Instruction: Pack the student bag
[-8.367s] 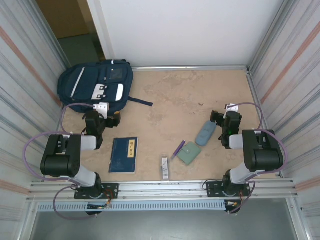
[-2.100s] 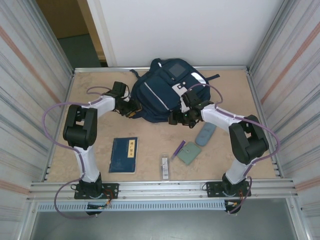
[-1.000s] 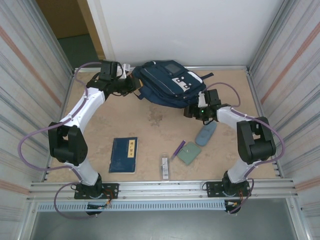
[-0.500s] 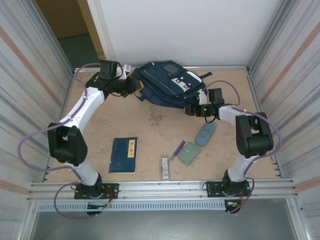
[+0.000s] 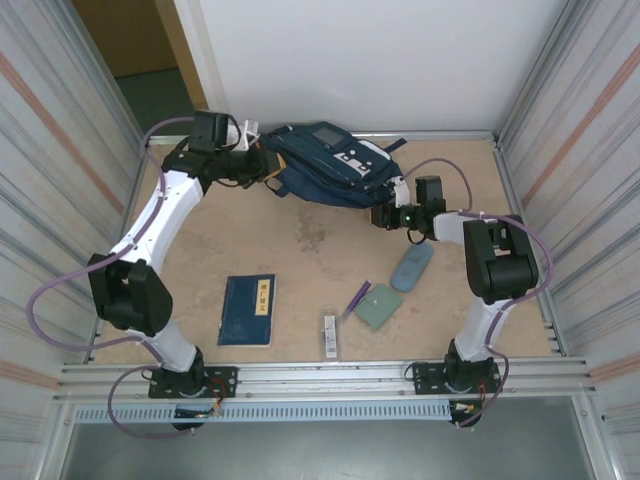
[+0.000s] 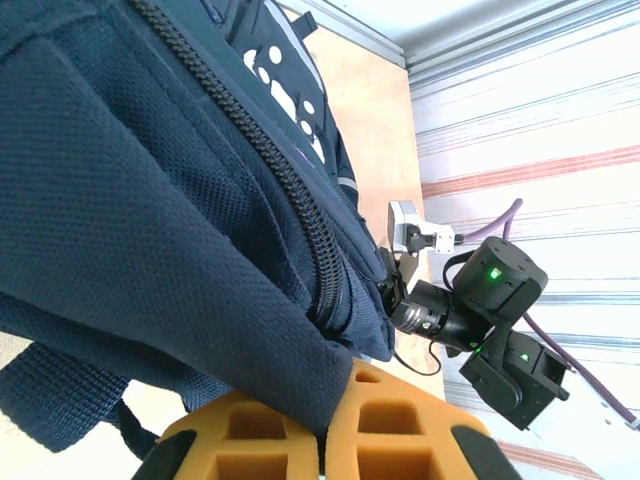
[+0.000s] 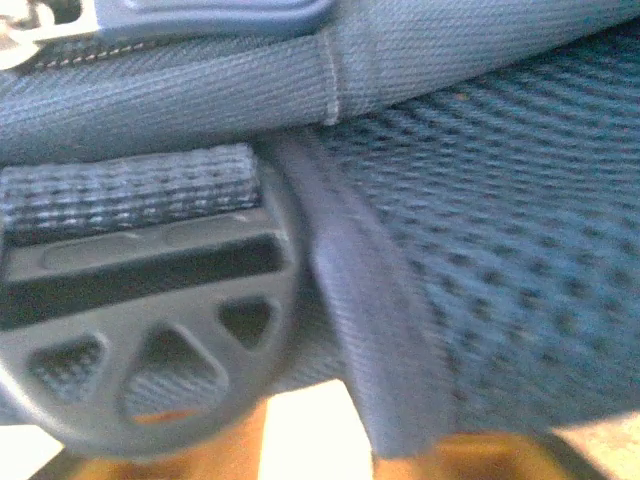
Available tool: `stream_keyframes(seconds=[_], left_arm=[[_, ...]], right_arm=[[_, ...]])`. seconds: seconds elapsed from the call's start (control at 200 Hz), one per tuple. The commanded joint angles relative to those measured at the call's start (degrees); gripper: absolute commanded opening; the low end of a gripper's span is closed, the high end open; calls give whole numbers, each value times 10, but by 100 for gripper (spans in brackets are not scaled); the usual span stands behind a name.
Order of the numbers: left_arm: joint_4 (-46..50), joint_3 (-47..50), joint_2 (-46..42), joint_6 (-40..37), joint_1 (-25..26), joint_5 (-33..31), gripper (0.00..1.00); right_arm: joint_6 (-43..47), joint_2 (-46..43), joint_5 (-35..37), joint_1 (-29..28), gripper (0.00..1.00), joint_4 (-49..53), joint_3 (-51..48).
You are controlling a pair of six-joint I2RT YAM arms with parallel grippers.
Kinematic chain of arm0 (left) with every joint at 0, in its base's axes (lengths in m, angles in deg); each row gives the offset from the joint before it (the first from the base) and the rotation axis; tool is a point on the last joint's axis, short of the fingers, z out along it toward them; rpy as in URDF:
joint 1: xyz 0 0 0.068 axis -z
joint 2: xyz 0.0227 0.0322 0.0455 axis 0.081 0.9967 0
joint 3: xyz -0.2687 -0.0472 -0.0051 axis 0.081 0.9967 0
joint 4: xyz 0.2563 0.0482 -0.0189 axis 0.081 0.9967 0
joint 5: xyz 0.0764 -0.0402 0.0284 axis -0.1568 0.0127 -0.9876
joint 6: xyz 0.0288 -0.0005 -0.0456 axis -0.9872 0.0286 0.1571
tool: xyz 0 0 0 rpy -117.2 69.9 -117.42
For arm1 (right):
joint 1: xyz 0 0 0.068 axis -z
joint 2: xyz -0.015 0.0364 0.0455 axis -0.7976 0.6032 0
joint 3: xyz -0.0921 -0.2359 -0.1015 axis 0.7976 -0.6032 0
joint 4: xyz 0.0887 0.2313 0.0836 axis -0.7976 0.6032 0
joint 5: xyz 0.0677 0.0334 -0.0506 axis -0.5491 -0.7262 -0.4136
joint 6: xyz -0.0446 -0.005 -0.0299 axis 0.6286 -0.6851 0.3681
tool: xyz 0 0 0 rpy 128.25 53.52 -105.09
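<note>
Yellow label point(image 5: 264, 296) on book point(image 5: 247, 310) unreadable, left gripper point(image 6: 322, 442) pinching student bag point(image 5: 325, 170), right gripper point(image 5: 386, 214) against the bag (grip unclear), bag now slightly further left.

Robotics lab test cell. A tan table point(image 5: 320, 235) is boxed in by ribbed metal side panels point(image 5: 50, 180) and a plain white back wall point(image 5: 370, 60). Two black-and-white robot arms, the left arm point(image 5: 160, 205) and the right arm point(image 5: 495, 260), are bolted to an aluminium rail point(image 5: 320, 372) along the near edge. An open doorway point(image 5: 130, 40) shows at the far left.
</note>
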Motion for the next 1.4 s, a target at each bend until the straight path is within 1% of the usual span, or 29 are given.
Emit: stream_keyframes(seconds=[0.0,0.08,0.1,0.19,0.296,0.441,0.566,0.611,0.671,0.707,0.807,0.832,0.852,0.887,0.907,0.947,0.972,1.032,1.052,1.142,1.228,1.283,1.393], left_arm=[[-3,-30,-45,-14,-6,30,0],[-8,-30,-45,-11,-6,29,0],[-10,-30,-45,-10,-6,29,0],[-17,-29,-45,-8,-7,22,0],[-31,-13,-48,-3,-8,10,0],[-57,5,-47,8,-9,5,0],[-61,9,-38,8,-9,0,0],[-59,9,-33,6,-9,2,0],[-52,5,-30,5,-9,4,0],[-49,3,-29,5,-10,6,0],[-38,-3,-32,8,-13,6,0],[-38,-5,-34,9,-13,7,0],[-37,-6,-35,9,-13,8,0],[-35,-8,-36,11,-13,11,0],[-35,-11,-37,13,-13,13,0],[-33,-16,-38,14,-13,18,0],[-32,-20,-37,16,-13,21,0],[-31,-27,-38,22,-13,29,0],[-31,-30,-37,23,-14,33,0],[-31,-39,-36,36,-14,46,0],[-31,-43,-39,55,-13,55,0],[-31,-46,-41,64,-11,62,0],[-27,-50,-48,66,-9,70,0]], right_arm=[[23,-31,-20,-7,19,-23,-7],[29,-47,-36,-8,8,12,-1],[30,-50,-38,-11,10,25,3],[54,-63,-43,-25,6,80,16],[80,-79,-37,-52,4,142,32],[75,-95,-58,-77,4,175,41],[73,-112,-53,-94,3,194,40],[69,-119,-40,-97,3,202,41],[56,-125,-16,-94,3,207,37],[44,-127,-18,-83,4,202,30],[-22,-133,-98,-31,4,136,-2],[-34,-135,-108,-21,6,125,-10],[-41,-139,-110,-15,12,120,-15],[-45,-145,-95,-9,30,121,-22],[-45,-148,-81,-4,38,124,-25],[-43,-152,-68,5,47,127,-32],[-42,-152,-62,10,50,129,-36],[-45,-147,-64,25,70,132,-36],[-46,-142,-64,30,74,133,-35],[-40,-128,-54,34,75,120,-34],[-35,-101,-67,32,71,115,-16],[-22,-83,-70,23,69,123,2],[5,-55,-61,4,69,131,31]])
